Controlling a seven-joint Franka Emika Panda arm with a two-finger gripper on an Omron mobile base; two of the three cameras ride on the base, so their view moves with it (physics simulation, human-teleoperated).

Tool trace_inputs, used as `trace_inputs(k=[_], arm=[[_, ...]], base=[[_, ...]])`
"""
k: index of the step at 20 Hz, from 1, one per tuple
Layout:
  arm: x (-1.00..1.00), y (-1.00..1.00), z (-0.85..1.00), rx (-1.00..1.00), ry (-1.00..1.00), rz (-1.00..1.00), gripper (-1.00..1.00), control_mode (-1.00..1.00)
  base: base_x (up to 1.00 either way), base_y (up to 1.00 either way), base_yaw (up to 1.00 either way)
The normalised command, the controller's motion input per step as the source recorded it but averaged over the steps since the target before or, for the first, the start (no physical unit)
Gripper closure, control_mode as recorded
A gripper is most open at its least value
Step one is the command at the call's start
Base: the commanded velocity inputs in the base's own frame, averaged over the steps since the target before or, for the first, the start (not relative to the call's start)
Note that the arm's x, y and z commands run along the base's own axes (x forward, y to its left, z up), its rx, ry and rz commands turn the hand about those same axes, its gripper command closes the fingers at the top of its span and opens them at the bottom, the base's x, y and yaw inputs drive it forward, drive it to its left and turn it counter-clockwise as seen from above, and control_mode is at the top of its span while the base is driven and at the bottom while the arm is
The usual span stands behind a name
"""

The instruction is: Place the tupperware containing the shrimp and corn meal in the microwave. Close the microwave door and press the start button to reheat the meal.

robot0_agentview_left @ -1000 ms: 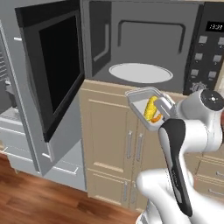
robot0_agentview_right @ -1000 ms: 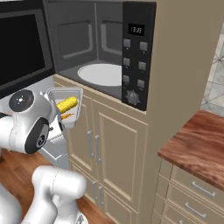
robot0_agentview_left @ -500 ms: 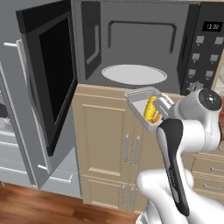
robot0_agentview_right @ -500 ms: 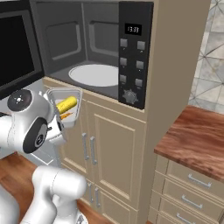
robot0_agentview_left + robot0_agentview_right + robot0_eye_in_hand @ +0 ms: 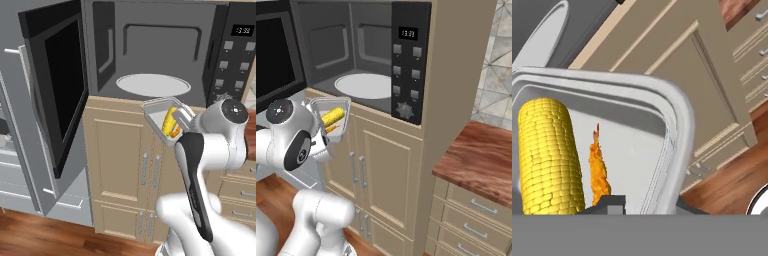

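The tupperware (image 5: 158,113) hangs in front of the cabinet, just below the microwave's (image 5: 150,50) open cavity. My gripper (image 5: 644,206) is shut on the near rim of the tupperware (image 5: 677,125). Inside lie the yellow corn cob (image 5: 549,155) and the small orange shrimp (image 5: 599,167). The microwave door (image 5: 52,95) is swung wide open to the left. A white turntable plate (image 5: 152,84) lies in the cavity. From the right, the tupperware (image 5: 331,116) floats left of the button panel (image 5: 407,60), below the cavity floor.
Beige cabinet doors (image 5: 125,165) stand under the microwave. A wooden counter (image 5: 481,160) with drawers is at the right. The grey fridge (image 5: 10,150) rises behind the open door at the left. My white arm (image 5: 200,165) fills the lower right.
The base has driven, so the whole scene has shifted and the microwave now looks closer. The tupperware stays held in the same place relative to the arm.
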Motion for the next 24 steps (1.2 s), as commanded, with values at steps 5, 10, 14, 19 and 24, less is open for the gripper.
trace_inputs(k=[5, 10, 14, 19, 24], arm=[[0.47, 0.06, 0.55, -0.01, -0.03, -0.01, 1.00, -1.00], [0.63, 0.05, 0.60, -0.04, 0.01, -0.05, 1.00, -1.00], [0.76, 0.00, 0.04, -0.01, 0.03, -0.09, 1.00, -1.00], [0.92, -0.01, 0.00, 0.00, 0.11, -0.11, 1.00, -1.00], [0.97, -0.17, 0.00, 0.06, 0.06, -0.04, 1.00, -1.00]], base=[[0.00, 0.00, 0.00], [0.00, 0.00, 0.00], [0.00, 0.00, 0.00], [0.00, 0.00, 0.00], [0.00, 0.00, 0.00]])
